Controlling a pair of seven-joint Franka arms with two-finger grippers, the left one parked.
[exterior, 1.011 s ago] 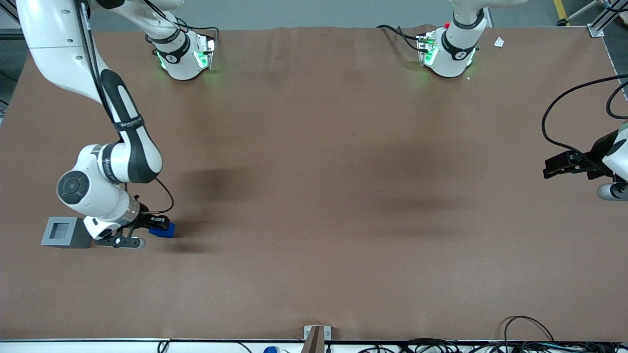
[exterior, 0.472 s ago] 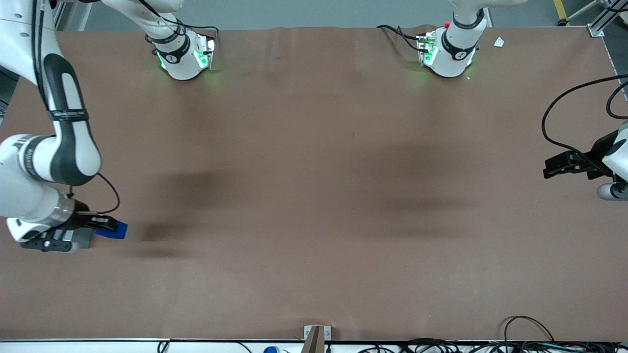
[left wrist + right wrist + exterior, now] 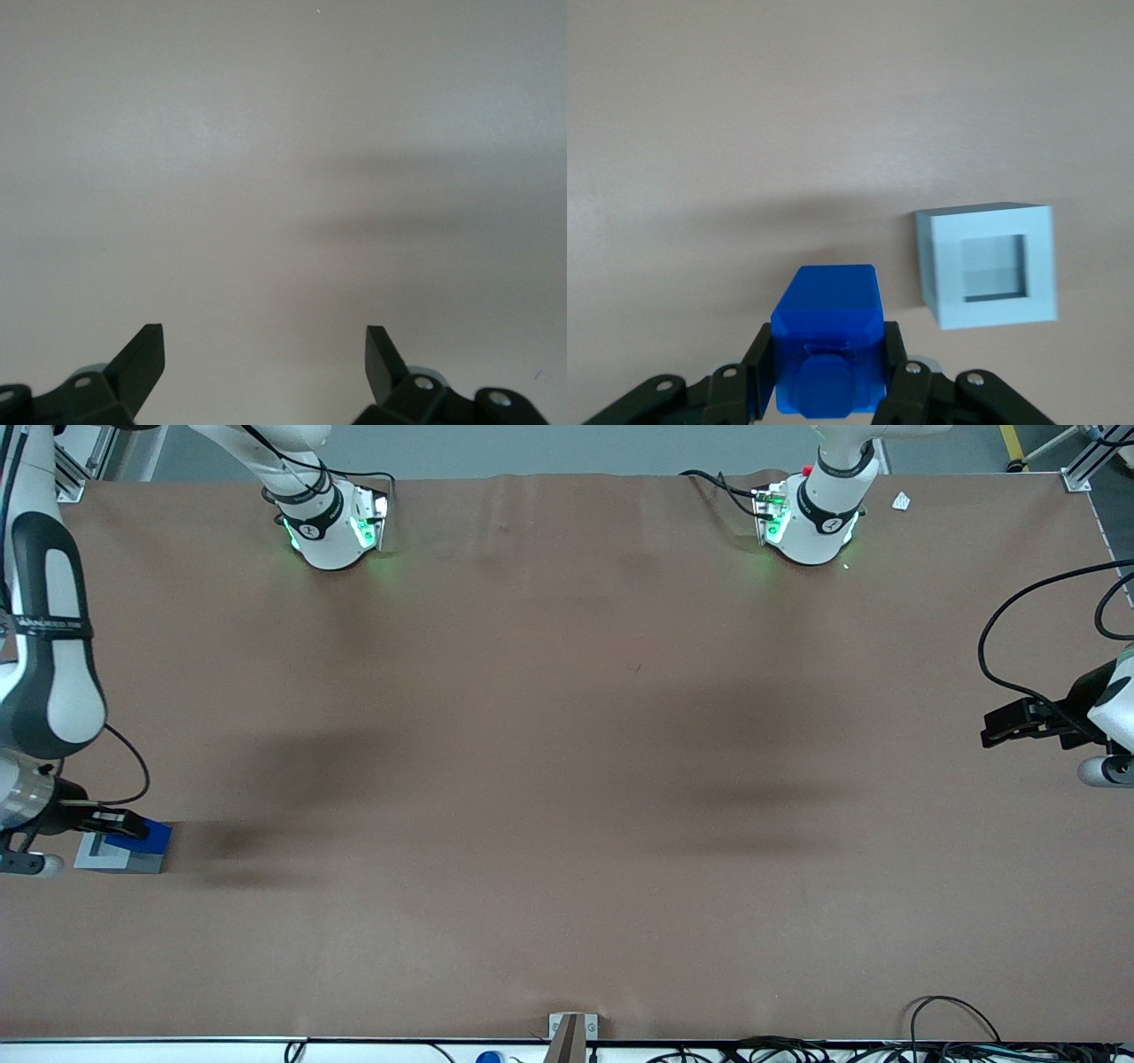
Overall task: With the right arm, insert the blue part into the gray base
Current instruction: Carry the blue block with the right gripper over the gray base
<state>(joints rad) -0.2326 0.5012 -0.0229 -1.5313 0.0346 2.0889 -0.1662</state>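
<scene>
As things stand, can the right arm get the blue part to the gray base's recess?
Probably yes. The pincer, shut on the blue part, hangs beside the gray base, whose recess lies open and unblocked.

Brown table cover [image 3: 567, 779], gray floor [image 3: 576, 447].

The blue part [image 3: 828, 336], a bright blue block with a raised step on its face, sat clamped between the fingers of the right arm's gripper [image 3: 829, 376], held off the table. The gray base [image 3: 987, 266], a light gray square block, rested on the table with its square recess facing up and empty. In the front view the blue part [image 3: 146, 834] overlapped a corner of the gray base [image 3: 111, 856] at the working arm's end of the table.
</scene>
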